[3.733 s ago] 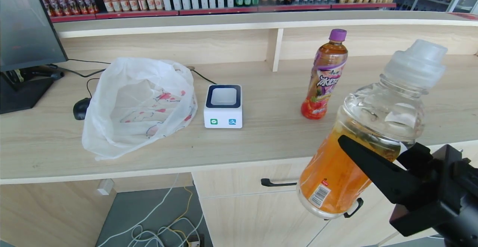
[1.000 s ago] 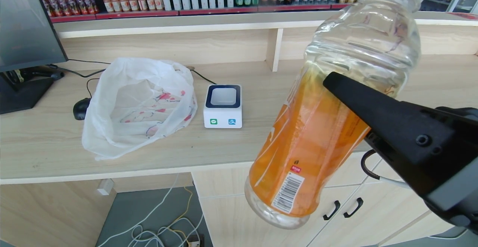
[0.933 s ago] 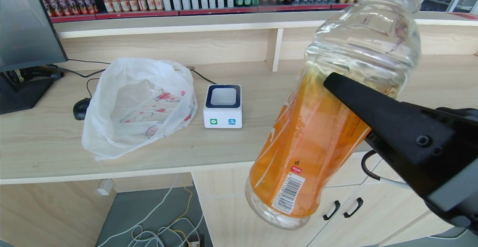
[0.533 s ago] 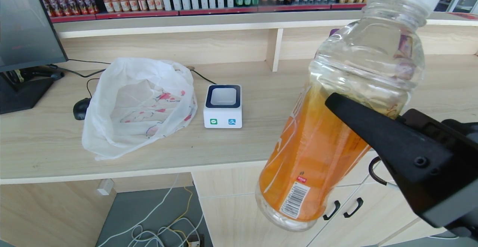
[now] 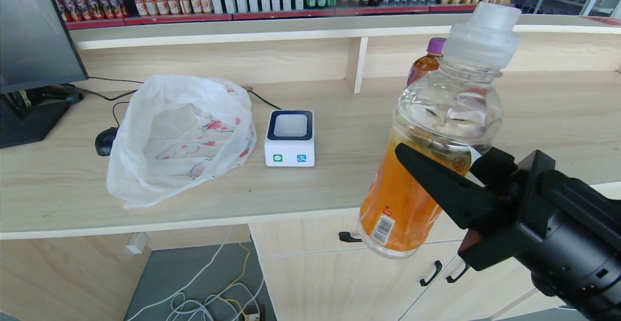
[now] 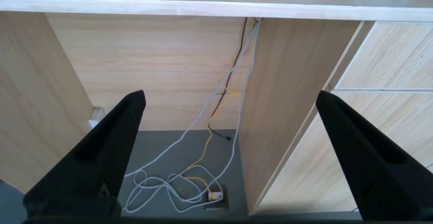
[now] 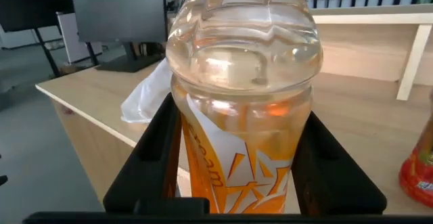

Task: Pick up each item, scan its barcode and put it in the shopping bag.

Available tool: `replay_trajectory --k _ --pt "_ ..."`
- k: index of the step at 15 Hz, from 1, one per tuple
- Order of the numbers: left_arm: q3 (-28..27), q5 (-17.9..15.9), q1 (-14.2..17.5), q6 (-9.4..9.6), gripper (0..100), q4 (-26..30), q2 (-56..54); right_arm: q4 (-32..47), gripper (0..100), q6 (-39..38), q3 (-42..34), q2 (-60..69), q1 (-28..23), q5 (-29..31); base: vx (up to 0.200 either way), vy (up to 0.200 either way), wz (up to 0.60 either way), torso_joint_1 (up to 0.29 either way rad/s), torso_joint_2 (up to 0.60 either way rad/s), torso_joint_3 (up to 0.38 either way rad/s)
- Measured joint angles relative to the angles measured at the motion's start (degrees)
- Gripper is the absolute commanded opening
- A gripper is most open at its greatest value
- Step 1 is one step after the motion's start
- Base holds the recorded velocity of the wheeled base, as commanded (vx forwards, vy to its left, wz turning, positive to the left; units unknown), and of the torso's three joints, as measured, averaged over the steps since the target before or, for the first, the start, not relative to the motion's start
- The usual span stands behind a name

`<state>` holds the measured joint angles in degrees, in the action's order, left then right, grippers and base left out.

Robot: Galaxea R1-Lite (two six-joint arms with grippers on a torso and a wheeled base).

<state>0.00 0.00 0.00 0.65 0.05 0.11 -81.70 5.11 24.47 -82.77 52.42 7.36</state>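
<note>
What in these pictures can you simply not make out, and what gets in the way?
- Head view: the purple-capped bottle is mostly hidden behind the held orange drink bottle.
- Head view: its barcode is too small to read.
- Head view: the bottom of the shopping bag is hidden by its crumpled near wall.
- Right wrist view: the orange drink bottle's cap is cut off by the picture's edge.

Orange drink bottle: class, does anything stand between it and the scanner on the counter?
Nothing visible does. The right claw holds the orange drink bottle near the counter's front edge; bare counter lies between it and the scanner.
</note>
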Motion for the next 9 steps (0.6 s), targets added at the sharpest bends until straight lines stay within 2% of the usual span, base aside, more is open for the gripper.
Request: replay_trajectory --k 4,9 --pt "0.0 0.0 0.0 0.01 100 0.0 0.0 -0.2 0 6.2 0.1 -0.3 -0.2 13.9 0.000 0.000 0.00 0.000 0.00 0.000" --pt "0.0 0.0 0.0 -0.05 100 0.0 0.0 -0.4 0 17.6 3.1 -0.4 -0.2 18.1 0.000 0.000 0.00 0.000 0.00 0.000"
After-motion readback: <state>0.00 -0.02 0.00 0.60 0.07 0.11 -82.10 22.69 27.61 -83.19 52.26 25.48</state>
